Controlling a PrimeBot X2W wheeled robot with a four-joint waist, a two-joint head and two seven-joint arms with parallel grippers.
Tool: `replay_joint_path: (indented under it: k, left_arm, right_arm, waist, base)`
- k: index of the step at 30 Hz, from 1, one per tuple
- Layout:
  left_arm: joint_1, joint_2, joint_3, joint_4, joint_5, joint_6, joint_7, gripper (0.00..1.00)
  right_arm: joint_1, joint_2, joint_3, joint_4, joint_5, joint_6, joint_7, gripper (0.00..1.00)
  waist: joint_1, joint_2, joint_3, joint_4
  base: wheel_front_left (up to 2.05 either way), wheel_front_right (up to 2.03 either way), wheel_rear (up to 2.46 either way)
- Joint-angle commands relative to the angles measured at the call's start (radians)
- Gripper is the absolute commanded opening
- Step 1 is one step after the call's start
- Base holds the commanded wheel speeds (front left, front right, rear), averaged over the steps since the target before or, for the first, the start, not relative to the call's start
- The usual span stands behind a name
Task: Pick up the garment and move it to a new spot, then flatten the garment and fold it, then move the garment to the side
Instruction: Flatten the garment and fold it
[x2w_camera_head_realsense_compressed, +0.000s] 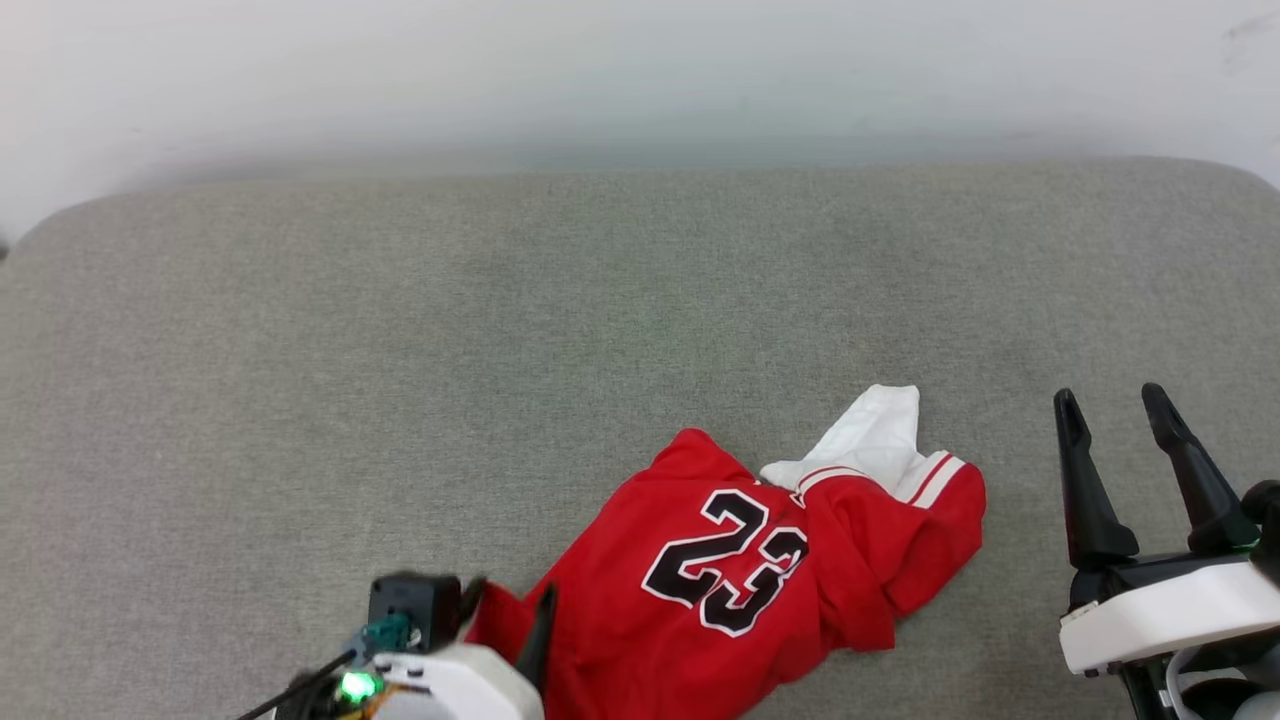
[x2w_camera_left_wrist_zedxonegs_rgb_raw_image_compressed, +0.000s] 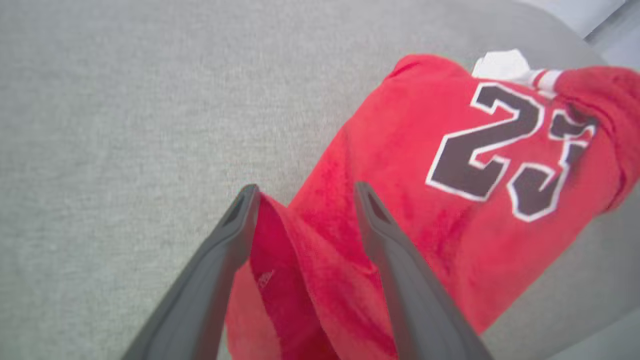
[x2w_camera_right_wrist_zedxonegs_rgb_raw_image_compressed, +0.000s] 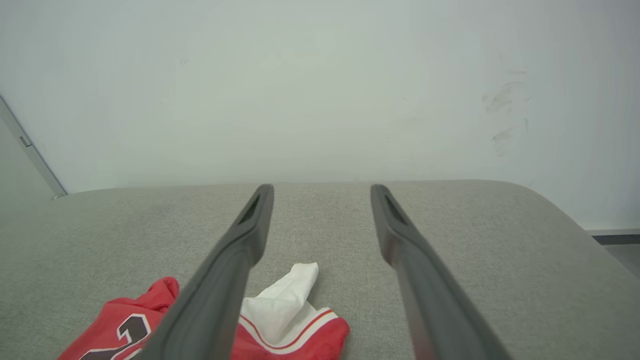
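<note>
**Entry: garment (x2w_camera_head_realsense_compressed: 620, 560) crumpled on grey cushion (x2w_camera_head_realsense_compressed: 500, 320), near edge**

- Left gripper (x2w_camera_left_wrist_zedxonegs_rgb_raw_image_compressed: 306, 190): at the cushion's near edge, left of centre. The two dark fingers are spread apart and straddle a raised fold of red cloth at the garment's lower end. The fold touches the inner face of one finger, and nothing is clamped.
- Right gripper (x2w_camera_head_realsense_compressed: 1110, 400): close to the cushion's right edge and clear of the cloth. The fingers are spread wide and hold nothing.
- Garment: a red jersey lying rumpled, running from the near edge up toward the right. The black, white-outlined 23 (x2w_camera_head_realsense_compressed: 725, 560) faces up. One white sleeve (x2w_camera_head_realsense_compressed: 875, 435) with striped trim sticks out at the far end.
- Surroundings: a pale wall (x2w_camera_head_realsense_compressed: 600, 70) stands behind the cushion's far edge.
</note>
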Motion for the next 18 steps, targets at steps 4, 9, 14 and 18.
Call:
replay_joint_path:
  k: [4, 9, 14, 18]
  left_arm:
    - [-0.095, -0.022, 0.013, -0.019, 0.051, -0.013, -0.119, 1.0]
    - [-0.234, -0.038, -0.004, 0.003, 0.089, -0.055, -0.169, 1.0]
    - [-0.375, -0.053, -0.055, 0.082, 0.068, -0.145, -0.085, 1.0]
    - [-0.462, -0.047, -0.104, 0.167, 0.047, -0.217, 0.034, 1.0]
  right_arm:
    - [0.011, 0.004, -0.006, -0.013, -0.008, 0.0, 0.011, 1.0]
    - [-0.008, 0.005, -0.002, -0.03, -0.012, 0.0, 0.02, 1.0]
    - [-0.033, 0.006, 0.001, -0.046, -0.009, 0.0, 0.015, 1.0]
    - [-0.053, 0.007, 0.006, -0.05, -0.002, 0.0, 0.004, 1.0]
  waist:
    - [0.0, 0.0, -0.009, 0.004]
    - [0.0, 0.0, 0.001, -0.008]
    - [0.0, 0.0, 0.04, -0.036]
    - [0.0, 0.0, 0.08, -0.061]
  base:
    - [0.0, 0.0, 0.0]
    - [0.0, 0.0, 0.0]
    - [0.0, 0.0, 0.0]
    - [0.0, 0.0, 0.0]
